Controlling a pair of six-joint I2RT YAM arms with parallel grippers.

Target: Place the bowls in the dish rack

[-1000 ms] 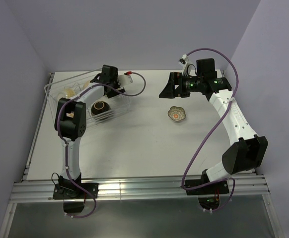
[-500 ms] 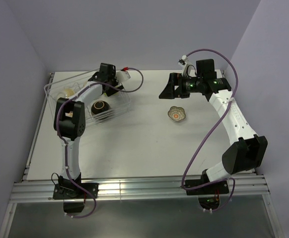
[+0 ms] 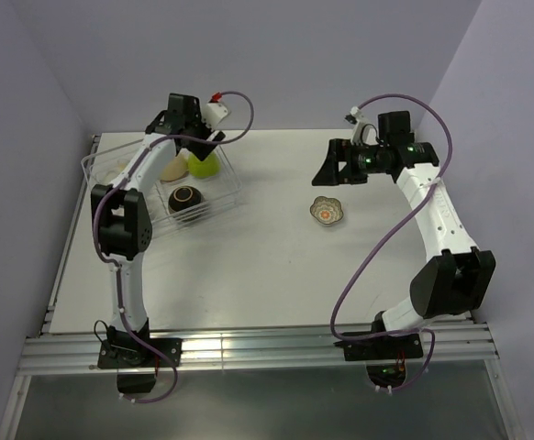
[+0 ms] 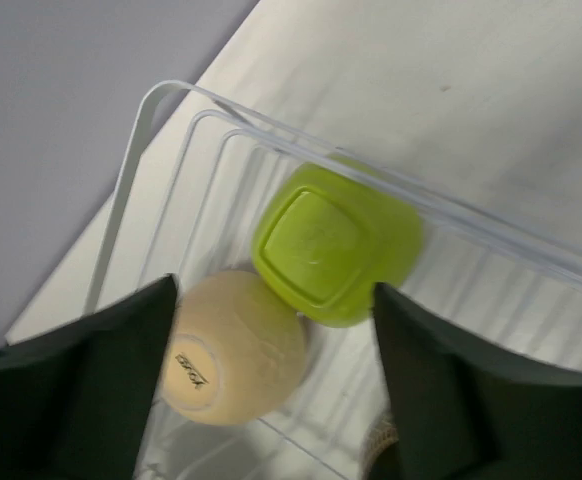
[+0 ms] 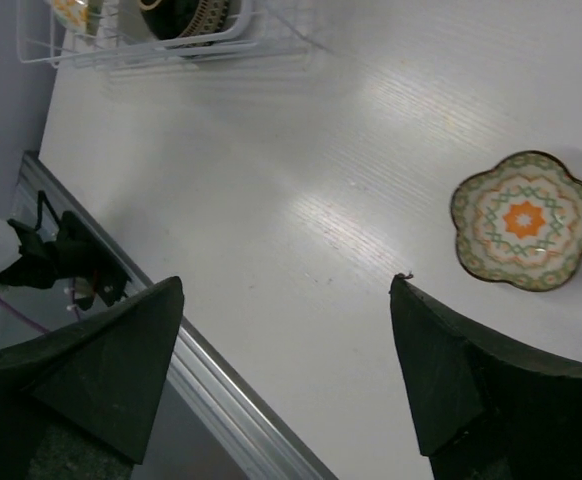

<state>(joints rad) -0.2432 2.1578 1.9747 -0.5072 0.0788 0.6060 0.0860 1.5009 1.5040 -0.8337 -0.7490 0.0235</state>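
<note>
The dish rack [image 3: 233, 190] stands at the back left of the table. In it lie a lime-green bowl [image 3: 205, 165], a tan-orange bowl [image 3: 175, 169] and a dark brown bowl [image 3: 186, 199]. A pale bowl [image 3: 111, 169] sits at its left end. My left gripper [image 3: 183, 128] hangs open above the rack's back. In the left wrist view, the lime-green bowl [image 4: 336, 245] and tan bowl [image 4: 236, 345] lie bottom-up below the open left gripper [image 4: 274, 290], untouched. A small scalloped patterned bowl [image 3: 327, 211] sits on the table. My right gripper [image 3: 329, 169] is open above and behind it.
The right wrist view shows the scalloped bowl [image 5: 528, 220] right of the right gripper [image 5: 286, 285], the rack [image 5: 121, 45] at the top left, and the table's metal front rail [image 5: 221, 395]. Purple walls close in the table at the back and both sides.
My left gripper has risen and pulled back from inside the rack, leaving the lime-green bowl beside the tan one. My right gripper has shifted slightly right.
</note>
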